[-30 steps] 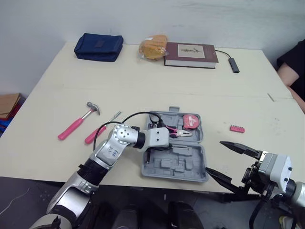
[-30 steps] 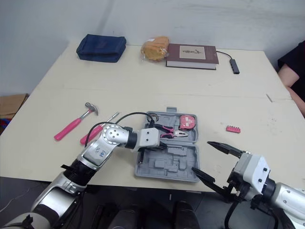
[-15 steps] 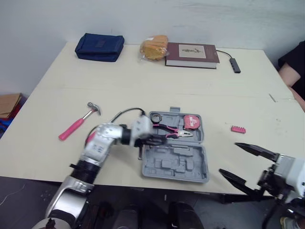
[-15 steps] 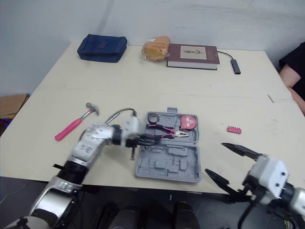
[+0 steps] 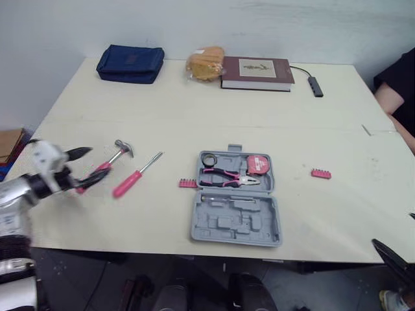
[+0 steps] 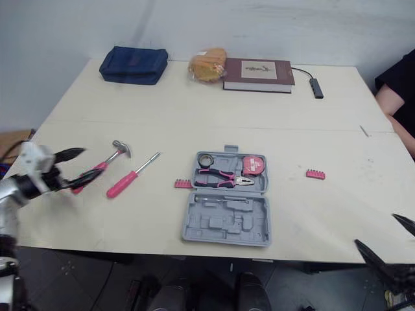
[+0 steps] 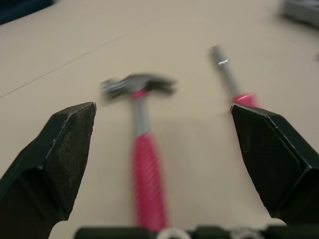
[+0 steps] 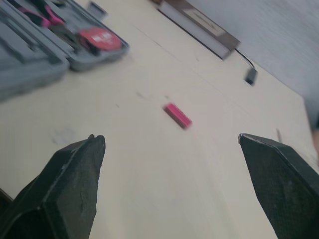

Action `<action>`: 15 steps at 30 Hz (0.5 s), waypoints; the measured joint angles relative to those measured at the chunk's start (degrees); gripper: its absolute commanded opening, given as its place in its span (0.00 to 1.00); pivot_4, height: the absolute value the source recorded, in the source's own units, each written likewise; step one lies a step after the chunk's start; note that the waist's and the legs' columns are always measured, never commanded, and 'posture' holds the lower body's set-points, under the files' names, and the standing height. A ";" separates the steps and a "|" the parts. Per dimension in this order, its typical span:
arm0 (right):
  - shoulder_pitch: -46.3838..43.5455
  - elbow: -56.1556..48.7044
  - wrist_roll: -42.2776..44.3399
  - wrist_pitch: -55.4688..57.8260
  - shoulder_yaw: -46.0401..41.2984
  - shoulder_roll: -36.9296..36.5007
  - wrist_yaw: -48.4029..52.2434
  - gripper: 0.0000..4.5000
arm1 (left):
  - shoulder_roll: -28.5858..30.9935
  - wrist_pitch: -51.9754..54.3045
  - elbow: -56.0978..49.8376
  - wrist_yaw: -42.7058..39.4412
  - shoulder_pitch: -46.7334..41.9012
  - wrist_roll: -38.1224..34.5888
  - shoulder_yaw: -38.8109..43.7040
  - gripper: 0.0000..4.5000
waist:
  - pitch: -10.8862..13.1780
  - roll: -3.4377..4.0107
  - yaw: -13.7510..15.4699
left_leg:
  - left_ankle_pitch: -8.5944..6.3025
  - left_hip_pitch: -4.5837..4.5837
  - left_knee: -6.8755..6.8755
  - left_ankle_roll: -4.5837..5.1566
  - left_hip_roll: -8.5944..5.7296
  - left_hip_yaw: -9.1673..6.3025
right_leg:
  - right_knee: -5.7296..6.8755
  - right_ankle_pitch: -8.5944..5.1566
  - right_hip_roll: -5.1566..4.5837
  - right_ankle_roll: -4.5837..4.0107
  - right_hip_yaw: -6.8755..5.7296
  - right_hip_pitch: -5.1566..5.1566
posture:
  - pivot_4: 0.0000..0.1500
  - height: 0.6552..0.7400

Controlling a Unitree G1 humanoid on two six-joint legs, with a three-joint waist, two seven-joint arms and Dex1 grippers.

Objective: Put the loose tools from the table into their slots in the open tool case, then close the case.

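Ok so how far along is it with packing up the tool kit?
Done: pliers and tape measure sit in the open case. In hand: nothing; the open left gripper hovers at the hammer. To do: hammer, screwdriver, pink bit holder by the case, second bit holder farther right, then closing the case. Right gripper open, empty.

The left arm reaches in from the left edge of the frame, white wrist about level, and the left gripper has its fingers spread wide, empty. The right gripper sits in the lower right corner, fingers likewise parted, holding nothing.
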 measured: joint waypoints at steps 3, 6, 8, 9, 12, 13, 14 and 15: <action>0.10 5.37 -0.37 -3.76 -0.05 -0.07 0.56 1.00 | 0.88 -2.49 -0.07 1.88 6.70 -0.13 3.44 0.99 | 0.03 0.06 -0.17 | -0.01 0.06 -0.22 -0.02 -0.02 0.01 | -0.11 -0.01 -0.07 -0.02 0.04 0.03 | 1.00 1.00; -0.23 13.67 -2.22 -8.57 -1.31 0.09 -1.00 1.00 | 1.15 -1.12 3.40 6.06 11.01 -1.46 8.93 0.99 | 0.01 -0.01 -0.16 | 0.06 0.19 -0.65 -0.20 -0.02 0.01 | -0.21 -0.06 -0.07 -0.11 -0.01 -0.01 | 1.00 1.00; -0.67 17.46 -2.41 -10.64 -2.24 0.12 -2.65 1.00 | 2.31 -0.70 5.11 8.01 12.30 -2.27 11.30 0.99 | 0.02 -0.02 -0.14 | 0.05 0.33 -0.80 -0.38 -0.01 0.01 | -0.18 -0.11 -0.07 -0.21 -0.03 0.02 | 1.00 1.00; -0.73 18.63 -2.40 -11.35 -2.29 0.13 -3.10 1.00 | 3.06 -0.68 5.84 8.40 12.75 -2.34 11.89 0.99 | 0.03 -0.02 -0.16 | 0.02 0.41 -0.83 -0.45 -0.01 0.01 | -0.15 -0.13 -0.07 -0.25 -0.04 0.07 | 1.00 1.00; -1.03 21.37 -2.31 -12.59 -2.29 0.17 -4.22 1.00 | 4.13 -1.59 6.60 9.76 14.68 -2.11 13.01 0.99 | 0.11 0.14 -0.22 | -0.01 0.71 -0.92 -0.48 -0.01 0.13 | -0.13 -0.14 -0.07 -0.27 0.06 0.25 | 1.00 1.00; -1.70 22.55 -1.89 -12.97 -2.29 0.42 -5.01 1.00 | 4.18 -2.08 6.76 10.87 15.00 -1.81 13.03 0.99 | 0.11 0.13 -0.23 | -0.01 0.75 -0.95 -0.47 -0.01 0.13 | -0.11 -0.15 -0.07 -0.27 0.08 0.25 | 1.00 1.00; -2.75 23.62 -1.78 -13.47 -2.14 0.76 -5.50 1.00 | 3.92 -2.35 6.69 11.77 14.82 -1.73 13.03 0.99 | 0.08 0.08 -0.22 | -0.01 0.75 -0.95 -0.48 0.00 0.13 | -0.07 -0.16 -0.07 -0.30 0.08 0.24 | 1.00 1.00; -3.28 24.14 -1.78 -13.76 -1.80 0.81 -5.58 1.00 | 3.28 -2.39 6.41 12.23 14.49 -1.76 13.02 0.99 | 0.08 0.08 -0.21 | 0.00 0.78 -0.95 -0.48 0.00 0.13 | -0.06 -0.16 -0.07 -0.30 0.08 0.26 | 1.00 1.00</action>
